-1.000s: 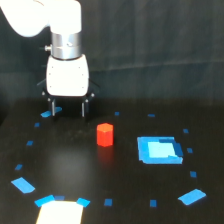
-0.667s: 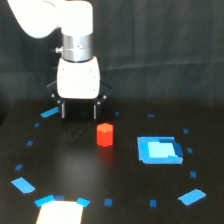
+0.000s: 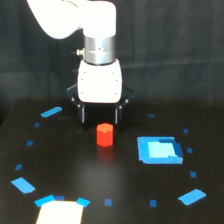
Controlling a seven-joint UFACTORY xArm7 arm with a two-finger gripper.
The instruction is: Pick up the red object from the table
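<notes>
Arm (image 3: 100,55) now nearer red object (image 3: 104,134) — black table (image 3: 75,165), blue patch (image 3: 159,150), dark backdrop (image 3: 170,55)

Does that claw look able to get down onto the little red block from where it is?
Probably yes. The gripper hangs open just above and behind the red object, and nothing lies between them; the blue patch sits off toward the exterior view's right on the table.

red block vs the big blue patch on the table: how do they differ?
Colour: the red object is bright red-orange; the blue patch is bright blue with a paler centre.
Shape: the red object is a small raised block standing up off the surface; the blue patch lies flat and roughly rectangular.
Position: the red object sits just in front of the gripper, whose jaws are open; the blue patch is off to the exterior view's right.
Both rest on the black table.
</notes>
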